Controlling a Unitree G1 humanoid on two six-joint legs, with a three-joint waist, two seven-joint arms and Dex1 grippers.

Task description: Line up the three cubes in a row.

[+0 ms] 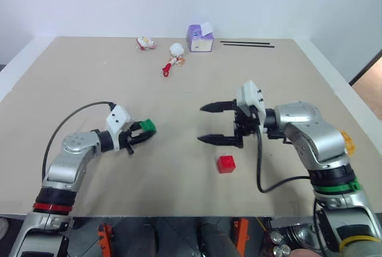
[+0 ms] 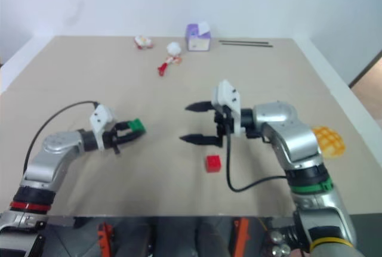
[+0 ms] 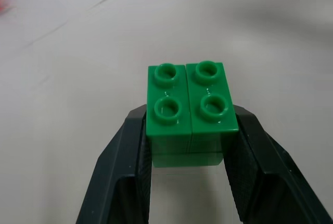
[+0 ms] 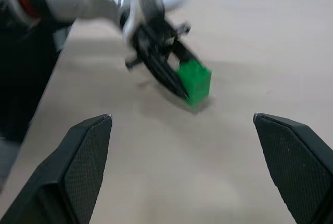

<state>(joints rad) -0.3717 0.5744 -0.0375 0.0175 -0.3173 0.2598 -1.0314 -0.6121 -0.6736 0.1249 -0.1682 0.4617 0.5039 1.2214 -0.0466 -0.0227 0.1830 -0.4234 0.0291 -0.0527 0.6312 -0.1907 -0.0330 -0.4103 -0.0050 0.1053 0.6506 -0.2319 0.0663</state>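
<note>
L gripper (image 1: 141,133) has its fingers (image 3: 125,172) clamped on the green cube (image 1: 148,127), one finger on each side, studs facing up in the L wrist view. Green cube sits on the left half of the desk (image 1: 179,90), at or just above the surface; can't tell if it's touching.

R gripper (image 1: 212,123) hangs over the desk's middle w/ fingers (image 4: 86,151) spread wide, nothing between them, tips pointing toward the L gripper. R wrist view looks across at the L gripper and green cube.

Red cube (image 1: 226,163) lies on the desk just nearer the robot than the R gripper's near finger, not touching it. Well apart from the green cube, to its right.

Third cube, yellow-orange: can't pick it out. A yellow checkered bun (image 2: 329,140) sits near the desk's right edge, partly behind the R arm.

Far end of desk: purple-and-white box (image 1: 200,37), two thin black sticks (image 1: 247,44) to its right, a small white thing (image 1: 176,49) and a red-and-white bit (image 1: 145,43) to its left, plus a small red item (image 1: 168,68) a little nearer. All well away from both grippers.
</note>
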